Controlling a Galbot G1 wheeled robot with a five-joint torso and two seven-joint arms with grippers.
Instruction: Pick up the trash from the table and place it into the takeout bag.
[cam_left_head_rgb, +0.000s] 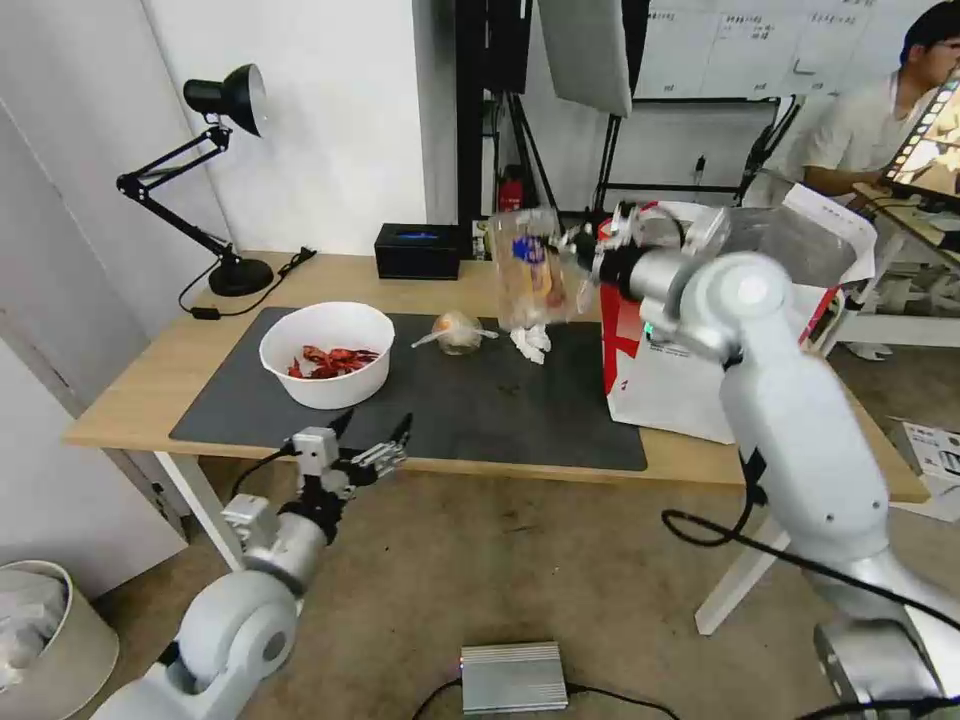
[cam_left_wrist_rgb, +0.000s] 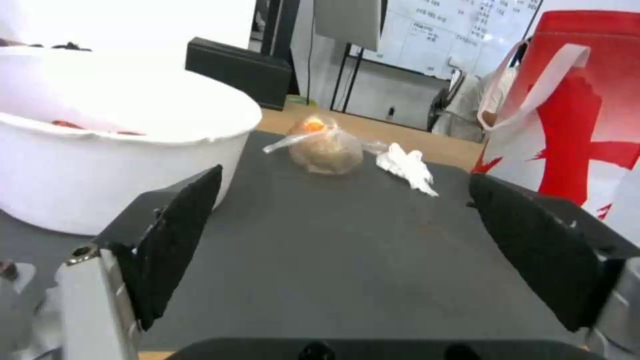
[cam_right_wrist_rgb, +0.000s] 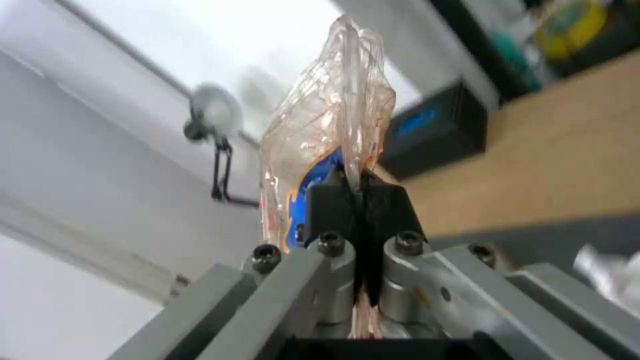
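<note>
Right gripper (cam_left_head_rgb: 583, 250): raised above the table's far side, just left of the takeout bag, fingers (cam_right_wrist_rgb: 383, 200) pinched tight on the edge of the clear plastic bag (cam_left_head_rgb: 535, 268).
Clear plastic bag: held in the air, hanging upright above the crumpled tissue (cam_left_head_rgb: 531, 342); a blue label shows on it.
Left gripper (cam_left_head_rgb: 372, 436): low at the table's near edge, in front of the bowl, its 2 black pads (cam_left_wrist_rgb: 179, 235) spread wide with nothing between them.
White bowl (cam_left_head_rgb: 327, 352): on the dark grey mat (cam_left_head_rgb: 480, 410), left part, red shells inside.
Knotted clear bag (cam_left_head_rgb: 456, 332): on the mat, between bowl and tissue, orange content showing.
Takeout bag (cam_left_head_rgb: 690, 385): stands on the table (cam_left_head_rgb: 150, 385) at the right, mouth open, foil lining visible.
Black box (cam_left_head_rgb: 418, 250), desk lamp (cam_left_head_rgb: 215, 180): at the table's back edge.
</note>
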